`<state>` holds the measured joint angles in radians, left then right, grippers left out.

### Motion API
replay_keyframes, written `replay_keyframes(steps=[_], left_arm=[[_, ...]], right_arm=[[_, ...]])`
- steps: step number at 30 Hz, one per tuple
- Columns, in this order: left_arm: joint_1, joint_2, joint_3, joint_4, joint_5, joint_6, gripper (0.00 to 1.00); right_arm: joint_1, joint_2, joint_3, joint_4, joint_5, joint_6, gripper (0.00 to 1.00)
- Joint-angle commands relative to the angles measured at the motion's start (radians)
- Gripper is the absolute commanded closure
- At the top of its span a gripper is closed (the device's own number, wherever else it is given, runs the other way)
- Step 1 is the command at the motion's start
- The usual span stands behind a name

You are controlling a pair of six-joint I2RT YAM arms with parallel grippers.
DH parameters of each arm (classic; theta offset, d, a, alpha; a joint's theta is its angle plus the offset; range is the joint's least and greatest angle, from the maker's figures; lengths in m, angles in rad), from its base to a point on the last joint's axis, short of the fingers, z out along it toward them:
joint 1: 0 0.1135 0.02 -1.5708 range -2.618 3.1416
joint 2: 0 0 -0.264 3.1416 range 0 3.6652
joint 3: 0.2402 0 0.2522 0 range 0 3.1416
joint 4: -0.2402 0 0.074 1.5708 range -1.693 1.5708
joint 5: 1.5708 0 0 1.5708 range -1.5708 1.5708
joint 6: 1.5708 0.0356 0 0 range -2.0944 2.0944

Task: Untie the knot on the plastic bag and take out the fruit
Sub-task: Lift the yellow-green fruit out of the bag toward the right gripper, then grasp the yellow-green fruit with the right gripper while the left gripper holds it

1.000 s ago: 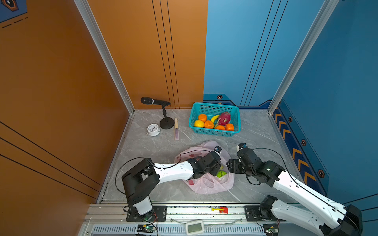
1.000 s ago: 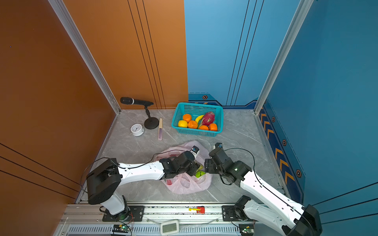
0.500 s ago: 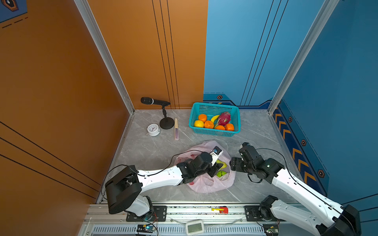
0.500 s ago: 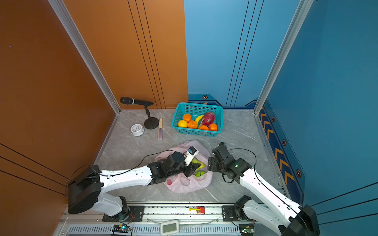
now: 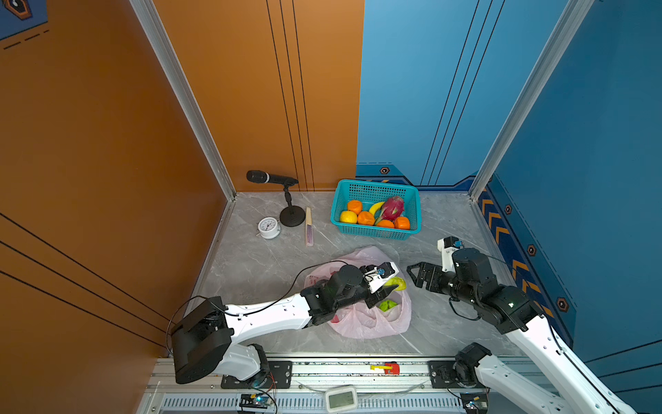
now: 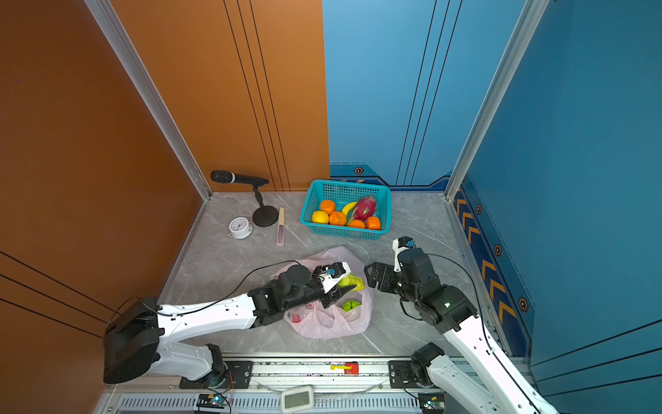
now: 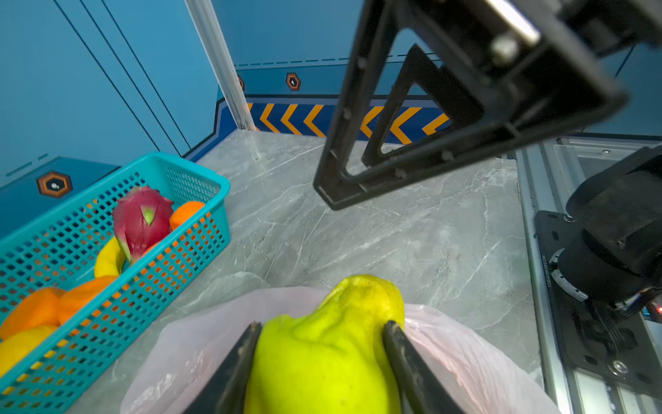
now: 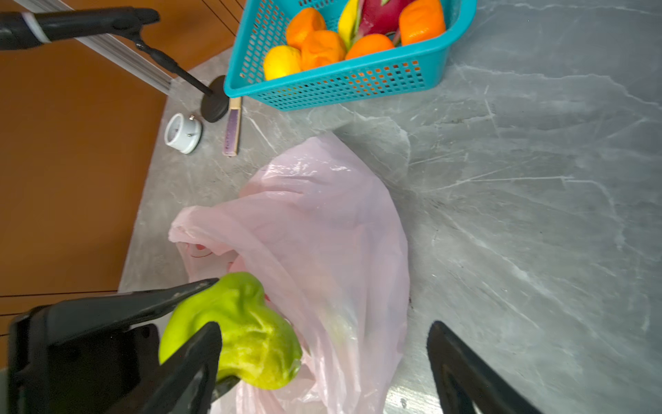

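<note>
Plastic bag [image 8: 322, 222] beside basket [image 8: 340, 86]: thin pink film, crinkly, semi-glossy. Basket: hard teal plastic mesh, smooth. Pear [image 7: 329, 358] skin waxy, dimpled. My left gripper [image 7: 323, 324]: matt blk plastic. Tabletop [image 8: 537, 179] under basket: grey marble-look, smooth w/ low sheen.

In both top views the left arm [image 5: 268, 315] lies low and almost level, running from its base at the lower left toward the middle of the frame. The left tool [image 5: 388, 286] is clamped on the green pear [image 7: 333, 340], one finger pressed against each flank. The right arm [image 5: 530, 333] rises from the lower right corner with its elbow bent. The right tool [image 5: 415, 276] points left at its partner, jaws spread wide and empty, near it but not touching.
</note>
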<state>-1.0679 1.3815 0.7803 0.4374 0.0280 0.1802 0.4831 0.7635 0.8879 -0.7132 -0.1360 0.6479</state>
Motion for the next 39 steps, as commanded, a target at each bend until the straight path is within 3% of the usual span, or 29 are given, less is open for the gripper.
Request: replay_keyframes(steps=[1,7,11,26,36,39], left_arm=[[0.009,-0.028,0.034,0.061,0.067,0.098,0.7],[0.028,-0.039,0.057,0.123,0.117,0.1,0.7],[0.033,-0.048,0.07,0.173,0.142,0.077,0.71],[0.041,-0.053,0.112,0.231,0.172,0.039,0.72],[0.042,-0.026,0.134,0.231,0.161,0.022,0.71],[0.041,-0.018,0.14,0.231,0.143,0.011,0.66]], right_arm=[[-0.041,-0.023,0.028,0.049,-0.202,-0.003,0.08],[-0.098,-0.04,-0.025,0.249,-0.456,0.146,0.05],[-0.104,-0.037,-0.074,0.385,-0.542,0.242,0.03],[-0.089,-0.006,-0.133,0.493,-0.581,0.323,0.02],[-0.073,-0.006,-0.138,0.544,-0.594,0.337,0.23],[-0.073,-0.007,-0.138,0.547,-0.593,0.334,0.3]])
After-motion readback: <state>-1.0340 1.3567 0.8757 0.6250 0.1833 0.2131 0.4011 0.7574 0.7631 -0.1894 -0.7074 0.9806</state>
